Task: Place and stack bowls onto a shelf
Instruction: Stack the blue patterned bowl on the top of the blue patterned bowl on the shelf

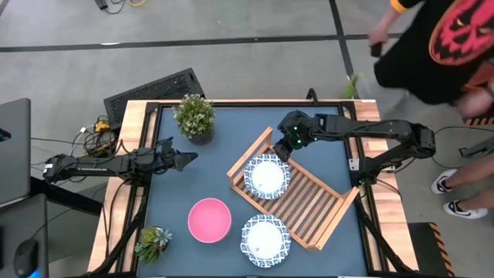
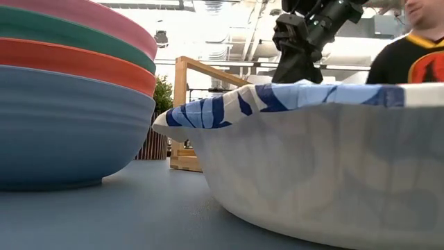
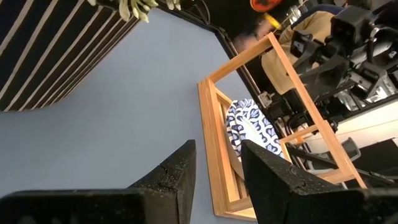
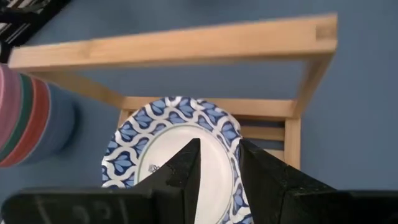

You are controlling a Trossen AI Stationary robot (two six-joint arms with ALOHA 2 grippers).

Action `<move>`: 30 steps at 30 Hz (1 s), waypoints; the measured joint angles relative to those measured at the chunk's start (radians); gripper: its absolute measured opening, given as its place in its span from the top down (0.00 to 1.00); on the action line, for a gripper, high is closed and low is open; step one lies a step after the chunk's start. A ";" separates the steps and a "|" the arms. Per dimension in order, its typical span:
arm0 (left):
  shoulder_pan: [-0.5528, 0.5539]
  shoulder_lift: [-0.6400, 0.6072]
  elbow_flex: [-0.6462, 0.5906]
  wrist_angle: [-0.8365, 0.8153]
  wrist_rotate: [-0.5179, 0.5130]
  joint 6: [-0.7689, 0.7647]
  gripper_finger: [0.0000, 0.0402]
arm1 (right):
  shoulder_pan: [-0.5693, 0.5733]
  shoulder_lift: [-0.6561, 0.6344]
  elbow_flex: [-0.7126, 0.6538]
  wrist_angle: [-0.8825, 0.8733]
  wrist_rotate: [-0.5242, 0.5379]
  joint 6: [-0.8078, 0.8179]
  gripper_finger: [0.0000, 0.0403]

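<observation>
A dark blue-grey table top (image 1: 231,193) in a light wooden frame carries everything, with grey floor beyond it and a person in a black shirt (image 1: 432,46) at the far right.

The right gripper (image 1: 282,148) hangs over the far left end of the light-wood slatted shelf (image 1: 316,205), its fingers (image 4: 186,165) parted narrowly and empty, just above the rim of a white bowl with a blue patterned rim (image 1: 267,176) that sits on the shelf's slats. A second white bowl with a blue patterned rim (image 1: 264,238) rests on the table touching the shelf's near edge. To its left stands a stack of plain bowls topped by a pink one (image 1: 209,218).

The left gripper (image 1: 185,160) waits over the left side of the table, fingers (image 3: 174,174) narrowly apart and empty, near a small potted green plant (image 1: 195,117) at the far side. Another small potted plant (image 1: 153,242) stands at the near left corner.
</observation>
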 joint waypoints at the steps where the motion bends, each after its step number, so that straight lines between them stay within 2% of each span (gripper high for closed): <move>1: 0.000 0.000 0.000 0.005 0.000 0.000 0.72 | 0.000 0.000 0.015 -0.016 0.000 -0.008 0.67; 9: 0.000 0.000 0.000 0.087 0.003 -0.003 0.72 | 0.031 0.000 0.150 -0.162 -0.004 -0.062 0.67; 15: 0.000 0.000 0.000 0.195 0.065 -0.003 0.72 | 0.112 0.000 0.247 -0.197 -0.004 -0.073 0.67; 21: 0.000 0.000 0.000 0.354 0.143 -0.002 0.72 | 0.258 -0.001 0.281 -0.197 -0.004 -0.061 0.67; 27: 0.000 0.000 0.000 0.480 0.185 -0.002 0.72 | 0.438 0.000 0.281 -0.189 0.001 0.056 0.67; 30: 0.000 0.000 0.000 0.496 0.190 -0.002 0.72 | 0.543 0.004 0.281 -0.186 0.063 0.119 0.67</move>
